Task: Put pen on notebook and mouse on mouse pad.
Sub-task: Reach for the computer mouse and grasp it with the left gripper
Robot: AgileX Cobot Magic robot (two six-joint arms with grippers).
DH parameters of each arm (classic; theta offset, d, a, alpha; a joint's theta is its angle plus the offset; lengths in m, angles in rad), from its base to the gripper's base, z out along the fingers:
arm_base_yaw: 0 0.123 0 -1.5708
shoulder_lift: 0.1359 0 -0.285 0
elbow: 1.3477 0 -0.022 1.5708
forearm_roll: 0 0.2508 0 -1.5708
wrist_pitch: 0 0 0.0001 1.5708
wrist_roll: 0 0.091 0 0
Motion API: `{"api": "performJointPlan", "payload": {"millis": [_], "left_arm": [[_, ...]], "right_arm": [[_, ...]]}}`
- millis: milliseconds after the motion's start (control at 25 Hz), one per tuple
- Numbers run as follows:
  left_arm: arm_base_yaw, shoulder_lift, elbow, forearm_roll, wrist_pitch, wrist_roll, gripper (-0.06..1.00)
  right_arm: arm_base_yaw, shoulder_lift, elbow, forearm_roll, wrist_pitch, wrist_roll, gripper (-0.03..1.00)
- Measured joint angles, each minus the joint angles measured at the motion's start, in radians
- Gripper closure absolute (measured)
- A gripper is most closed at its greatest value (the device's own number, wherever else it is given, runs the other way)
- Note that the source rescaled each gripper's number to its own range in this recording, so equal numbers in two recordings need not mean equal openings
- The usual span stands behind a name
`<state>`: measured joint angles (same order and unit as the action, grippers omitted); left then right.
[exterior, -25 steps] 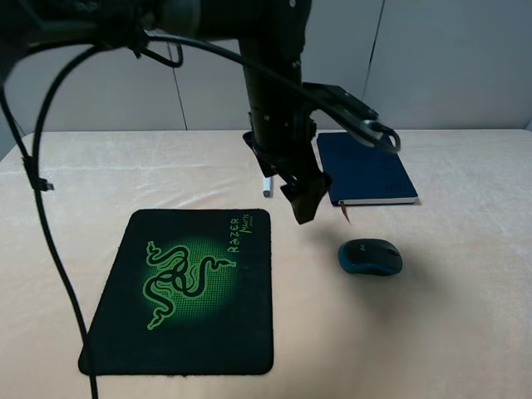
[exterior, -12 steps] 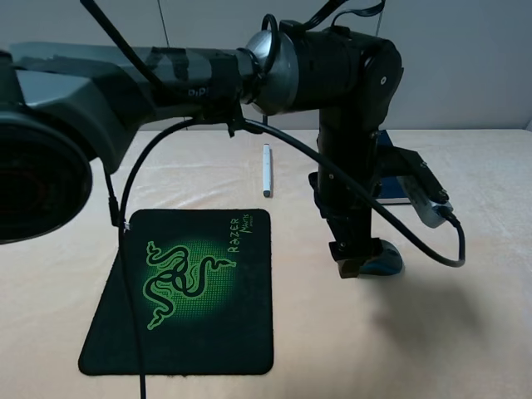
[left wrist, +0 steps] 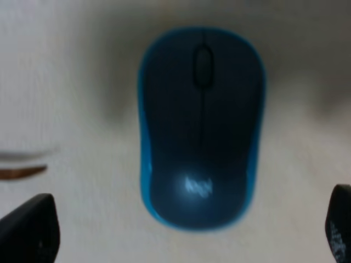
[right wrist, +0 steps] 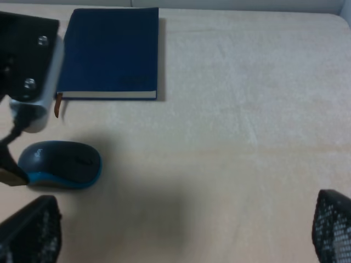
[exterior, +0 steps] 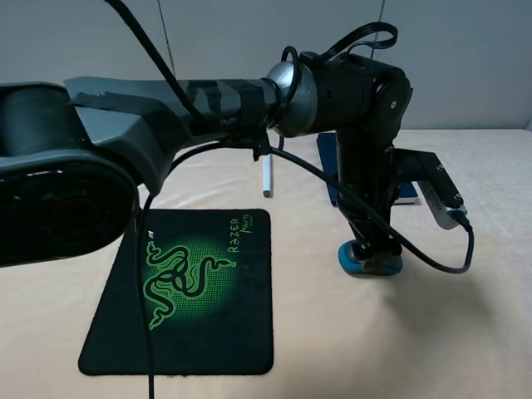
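My left claw (left wrist: 184, 229) is right over the mouse (left wrist: 200, 126), jaws spread wide, clear of its sides. Mouse lies on the table (exterior: 465, 332), right of the mouse pad (exterior: 187, 291), just near of the notebook (right wrist: 109, 52).

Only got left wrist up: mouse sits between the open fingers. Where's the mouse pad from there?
Observer: In the high view the mouse pad lies left of the mouse, with a strip of table between them.
Operator: Pen on the notebook yet?
Observer: No. The pen lies on the table, left of the notebook, not touching it.
Operator: Right arm?
Observer: The right gripper is open and empty; it doesn't show in the high view.
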<state>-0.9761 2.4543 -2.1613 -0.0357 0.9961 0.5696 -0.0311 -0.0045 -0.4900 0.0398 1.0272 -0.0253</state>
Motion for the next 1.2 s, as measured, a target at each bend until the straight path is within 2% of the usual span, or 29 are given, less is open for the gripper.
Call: {"api": "performJointPlan", "payload": {"millis": [320, 1200], "left_arm": [[0.000, 0.071, -0.079, -0.024, -0.033, 0.008, 0.01], [0.000, 0.129, -0.082, -0.041, -0.051, 0.034, 0.01]], "right_arm": [[0.000, 0.000, 0.000, 0.000, 0.000, 0.000, -0.03], [0.000, 0.000, 0.000, 0.000, 0.000, 0.000, -0.03]]}}
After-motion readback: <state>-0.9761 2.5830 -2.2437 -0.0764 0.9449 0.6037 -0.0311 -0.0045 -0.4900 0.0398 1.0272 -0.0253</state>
